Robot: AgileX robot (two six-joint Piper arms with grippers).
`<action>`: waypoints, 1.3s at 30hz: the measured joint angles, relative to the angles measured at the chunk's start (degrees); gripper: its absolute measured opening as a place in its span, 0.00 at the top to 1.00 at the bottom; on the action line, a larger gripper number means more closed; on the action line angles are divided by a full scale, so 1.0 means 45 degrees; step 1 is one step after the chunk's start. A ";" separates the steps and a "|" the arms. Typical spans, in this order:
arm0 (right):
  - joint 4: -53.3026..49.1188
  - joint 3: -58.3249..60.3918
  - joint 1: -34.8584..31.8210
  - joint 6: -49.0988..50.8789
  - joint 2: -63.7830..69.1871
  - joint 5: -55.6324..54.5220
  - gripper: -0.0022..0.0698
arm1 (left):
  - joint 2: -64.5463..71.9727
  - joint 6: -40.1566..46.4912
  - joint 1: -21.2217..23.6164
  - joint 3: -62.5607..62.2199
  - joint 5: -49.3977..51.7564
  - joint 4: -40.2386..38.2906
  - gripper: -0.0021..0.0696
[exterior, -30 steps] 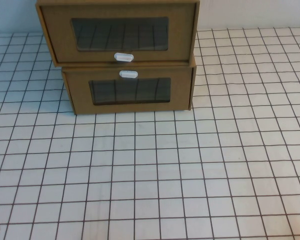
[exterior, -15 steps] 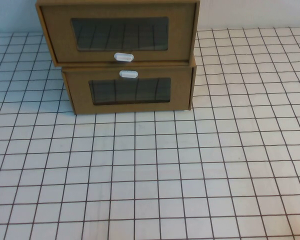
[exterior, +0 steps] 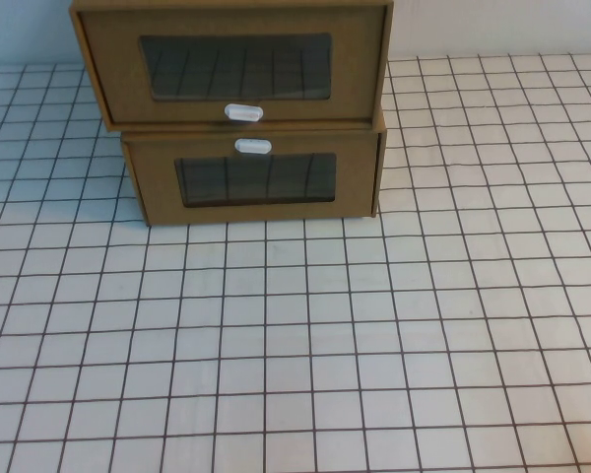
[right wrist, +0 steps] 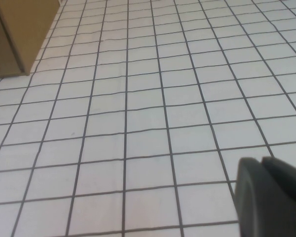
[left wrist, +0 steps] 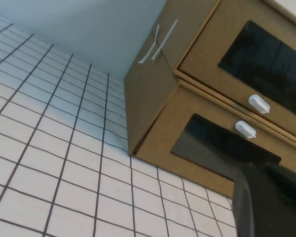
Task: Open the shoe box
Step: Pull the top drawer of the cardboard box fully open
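Two brown shoe boxes are stacked at the table's far side. The upper box (exterior: 236, 64) and the lower box (exterior: 256, 182) both have a dark window and a white handle (exterior: 243, 112) (exterior: 253, 147), and both fronts are closed. No gripper shows in the high view. In the left wrist view, my left gripper (left wrist: 265, 170) is shut and empty, short of the lower box (left wrist: 207, 113) and its handle (left wrist: 245, 129). In the right wrist view, my right gripper (right wrist: 261, 165) is shut and empty over bare table, far from the box corner (right wrist: 19, 34).
The table (exterior: 374, 345) is covered with a white cloth with a black grid. A pale blue wall (left wrist: 89, 34) stands behind the boxes. Two strips of white tape (left wrist: 158, 42) run next to each other on the boxes' side.
A dark piece of the left arm showed at the bottom left corner of the high view; it shrank and has now left that view. The boxes have not moved.
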 joint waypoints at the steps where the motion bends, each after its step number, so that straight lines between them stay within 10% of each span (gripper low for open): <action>1: 0.0000 0.0000 0.0000 0.0000 0.0000 0.0000 0.99 | 0.0000 0.0000 0.0000 0.0000 -0.0053 -0.0127 0.97; 16: 0.0000 0.0000 0.0000 0.0000 0.0000 0.0000 0.99 | 0.6337 0.2572 0.0000 -0.5490 0.4082 -0.0507 0.97; 27: 0.0000 0.0000 0.0000 0.0000 0.0000 0.0000 0.99 | 1.5682 0.6844 -0.0217 -1.6070 0.7345 -0.0931 0.97; 39: 0.0000 0.0000 0.0000 0.0000 0.0000 0.0000 0.99 | 2.5124 0.4581 -0.1440 -2.8877 1.1626 0.0573 0.97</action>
